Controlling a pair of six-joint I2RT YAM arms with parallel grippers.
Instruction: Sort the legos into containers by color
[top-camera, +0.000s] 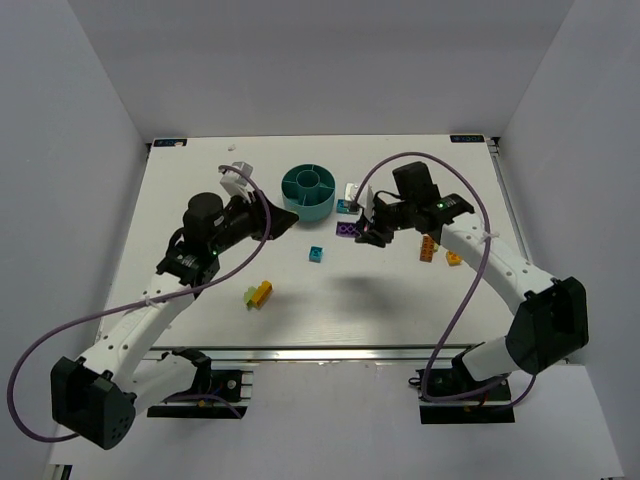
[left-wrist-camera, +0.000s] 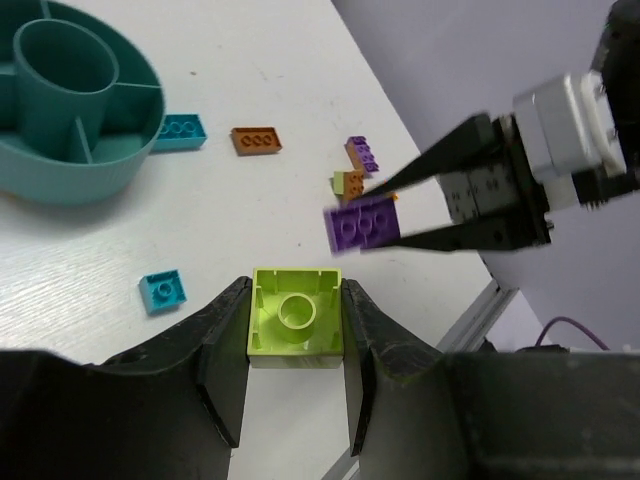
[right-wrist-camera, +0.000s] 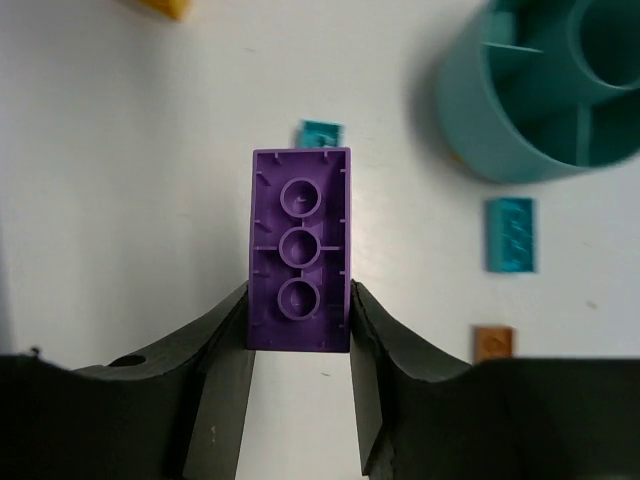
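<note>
Two grips: left jaws lime brick (left-wrist-camera: 296, 318), right jaws purple brick (right-wrist-camera: 300, 263).

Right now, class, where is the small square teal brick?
In the top view the square teal brick lies alone on the table, nearer the arms than the teal bowl, between the left hand and the right hand.

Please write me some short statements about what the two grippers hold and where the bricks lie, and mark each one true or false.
1. The left gripper holds a lime green brick. True.
2. The right gripper holds an orange brick. False: it is shut on a purple brick.
3. A teal-blue brick lies on the table, outside the teal bowl. True.
4. The yellow brick lies inside the bowl. False: it lies on the table.
</note>
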